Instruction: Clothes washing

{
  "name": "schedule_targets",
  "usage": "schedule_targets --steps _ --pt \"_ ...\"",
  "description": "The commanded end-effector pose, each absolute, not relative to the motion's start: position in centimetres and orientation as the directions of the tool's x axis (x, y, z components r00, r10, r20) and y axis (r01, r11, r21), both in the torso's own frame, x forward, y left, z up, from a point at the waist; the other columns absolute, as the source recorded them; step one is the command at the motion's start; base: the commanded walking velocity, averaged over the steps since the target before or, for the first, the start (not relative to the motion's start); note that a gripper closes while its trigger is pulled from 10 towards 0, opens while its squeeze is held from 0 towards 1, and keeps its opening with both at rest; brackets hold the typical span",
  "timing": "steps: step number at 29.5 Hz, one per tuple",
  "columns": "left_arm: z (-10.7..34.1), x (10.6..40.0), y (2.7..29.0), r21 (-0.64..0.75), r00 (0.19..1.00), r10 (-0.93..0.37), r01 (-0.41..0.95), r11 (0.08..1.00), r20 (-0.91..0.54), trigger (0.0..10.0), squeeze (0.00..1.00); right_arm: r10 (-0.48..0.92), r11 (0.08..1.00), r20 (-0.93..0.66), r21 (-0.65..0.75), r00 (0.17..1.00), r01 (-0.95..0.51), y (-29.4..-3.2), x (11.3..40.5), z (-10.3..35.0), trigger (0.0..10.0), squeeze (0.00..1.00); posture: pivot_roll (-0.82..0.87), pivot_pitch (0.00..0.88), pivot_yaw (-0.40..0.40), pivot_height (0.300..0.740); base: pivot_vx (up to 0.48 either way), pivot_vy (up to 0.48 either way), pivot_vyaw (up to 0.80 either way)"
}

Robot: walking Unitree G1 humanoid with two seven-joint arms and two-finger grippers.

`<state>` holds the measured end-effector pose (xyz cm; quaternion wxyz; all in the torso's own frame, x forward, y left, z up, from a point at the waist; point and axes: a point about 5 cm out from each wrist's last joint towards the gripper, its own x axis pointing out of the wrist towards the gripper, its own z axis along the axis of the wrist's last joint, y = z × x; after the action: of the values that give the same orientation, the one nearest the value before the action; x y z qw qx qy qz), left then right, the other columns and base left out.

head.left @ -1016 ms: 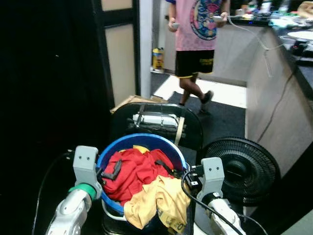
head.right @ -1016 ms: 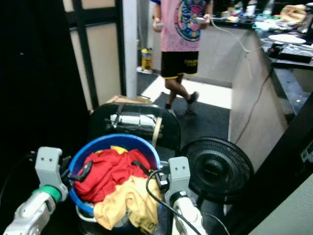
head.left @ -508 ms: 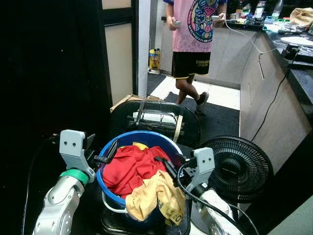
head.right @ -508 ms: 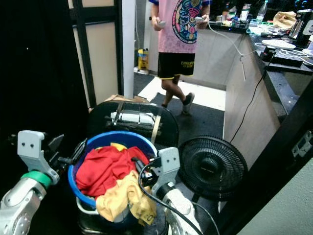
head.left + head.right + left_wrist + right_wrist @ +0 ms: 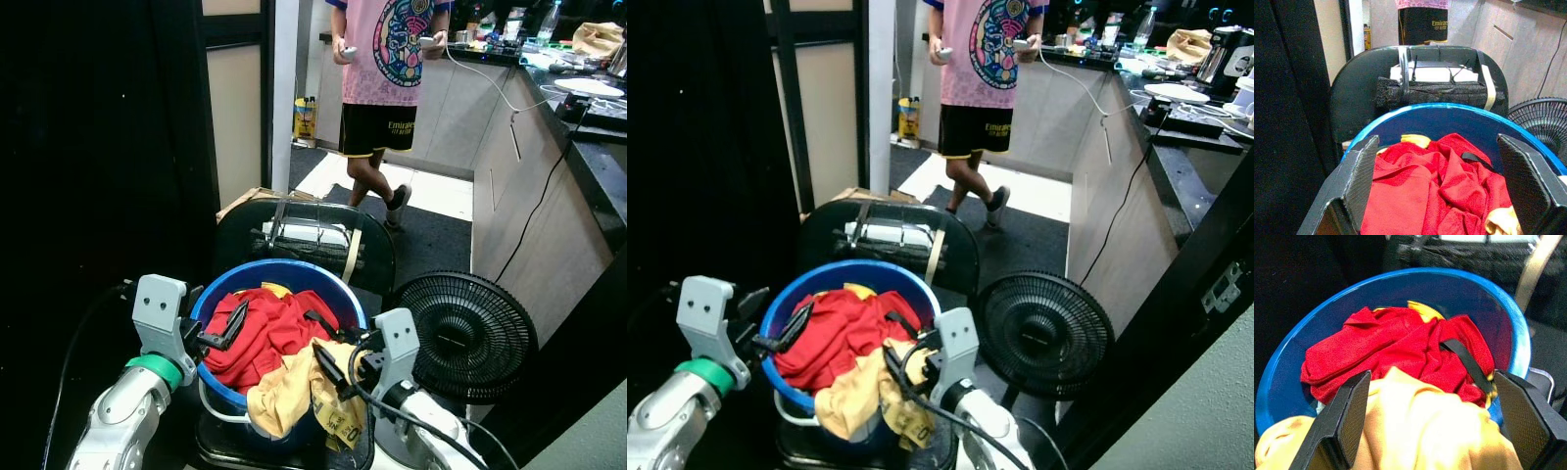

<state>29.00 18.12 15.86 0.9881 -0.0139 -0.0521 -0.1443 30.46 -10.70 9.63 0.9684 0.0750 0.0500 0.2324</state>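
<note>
A blue basin [image 5: 294, 270] stands on a black chair [image 5: 306, 238], heaped with a red garment [image 5: 270, 331] and a yellow garment [image 5: 292, 394] that spills over its near rim. A black strap [image 5: 1467, 364] lies across the red cloth. My left gripper [image 5: 225, 328] is open at the basin's left rim, its fingers [image 5: 1359, 186] spread above the red garment. My right gripper [image 5: 328, 360] is open at the near right side, over the yellow garment [image 5: 1425, 431]. Neither holds anything.
A black floor fan [image 5: 466, 335] stands right of the chair. A person [image 5: 388, 78] in a pink shirt stands in the passage beyond. A counter [image 5: 588, 117] with a hanging cable runs along the right. A dark wall is at the left, with a cardboard box [image 5: 251, 199] behind the chair.
The camera has shifted a little. My left gripper has come inward to the basin's left rim. My right gripper has moved over the yellow garment. The clothes lie as before.
</note>
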Motion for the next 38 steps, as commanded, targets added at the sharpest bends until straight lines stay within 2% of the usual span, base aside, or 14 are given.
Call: schedule_targets --steps 1,2,3,14,18,22,27,28,29,30,38 --pt "15.7 28.8 18.0 -0.025 0.953 -0.285 0.289 0.957 0.1 10.0 0.0 0.44 0.887 -0.088 0.201 0.894 -0.416 -11.1 30.3 9.1 10.0 1.0 0.01 0.018 -0.021 0.74 0.0 0.0 0.0" --pt "15.7 28.8 18.0 -0.036 0.953 -0.287 0.291 0.956 0.101 10.0 0.0 0.443 0.882 -0.091 0.221 0.892 -0.416 -11.2 30.3 9.1 10.0 1.0 0.01 0.015 -0.021 0.74 0.0 0.0 0.0" --pt "15.7 28.8 17.9 -0.039 0.951 -0.292 0.297 0.954 0.1 10.0 0.0 0.449 0.882 -0.113 0.211 0.886 -0.42 -11.3 30.4 8.8 10.0 0.0 0.01 0.013 -0.019 0.74 0.0 0.0 0.0" --pt "15.2 28.9 17.4 -0.042 0.953 -0.296 0.299 0.953 0.07 10.0 0.0 0.445 0.888 -0.178 0.22 0.878 -0.405 -11.6 30.4 7.4 10.0 0.0 0.01 0.017 -0.023 0.74 0.0 0.0 0.0" --pt "15.0 29.2 17.2 -0.023 0.95 -0.31 0.311 0.95 0.042 10.0 0.0 0.534 0.844 -0.219 0.209 0.817 -0.495 -10.6 30.1 7.0 10.0 0.0 0.01 0.014 -0.028 0.74 0.0 0.0 0.0" --pt "15.0 29.2 17.2 -0.018 0.949 -0.312 0.313 0.95 0.039 10.0 0.0 0.557 0.829 -0.227 0.203 0.799 -0.52 -10.3 30.0 6.9 10.0 0.0 0.01 0.0 -0.031 0.74 0.0 0.0 0.0" --pt "14.7 29.0 17.4 -0.017 0.953 -0.3 0.301 0.954 0.036 10.0 0.0 0.607 0.793 -0.257 0.123 0.752 -0.597 -9.8 29.4 6.4 10.0 0.0 0.01 0.0 -0.036 0.74 0.0 0.0 0.0" --pt "14.6 28.9 17.4 -0.017 0.955 -0.294 0.295 0.955 0.033 10.0 0.0 0.614 0.785 -0.259 0.105 0.745 -0.61 -9.7 29.3 6.3 4.5 0.0 0.01 0.0 -0.037 0.74 0.0 0.0 0.0" --pt "14.6 28.9 17.4 -0.017 0.955 -0.294 0.295 0.955 0.033 10.0 0.0 0.614 0.785 -0.259 0.105 0.745 -0.61 -9.7 29.3 6.3 4.5 0.0 0.01 0.0 -0.037 0.74 0.0 0.0 0.0" --pt "14.6 28.8 17.4 -0.019 0.956 -0.292 0.293 0.956 0.032 10.0 0.0 0.617 0.783 -0.254 0.108 0.744 -0.613 -9.7 29.3 6.3 0.0 0.0 0.01 0.0 -0.037 0.74 0.0 0.0 0.0" --pt "14.6 28.6 17.6 -0.011 0.957 -0.289 0.289 0.957 0.03 10.0 0.0 0.622 0.781 -0.222 0.106 0.751 -0.616 -9.5 29.7 6.9 0.0 0.0 0.01 0.0 -0.033 0.74 0.0 0.0 0.0"
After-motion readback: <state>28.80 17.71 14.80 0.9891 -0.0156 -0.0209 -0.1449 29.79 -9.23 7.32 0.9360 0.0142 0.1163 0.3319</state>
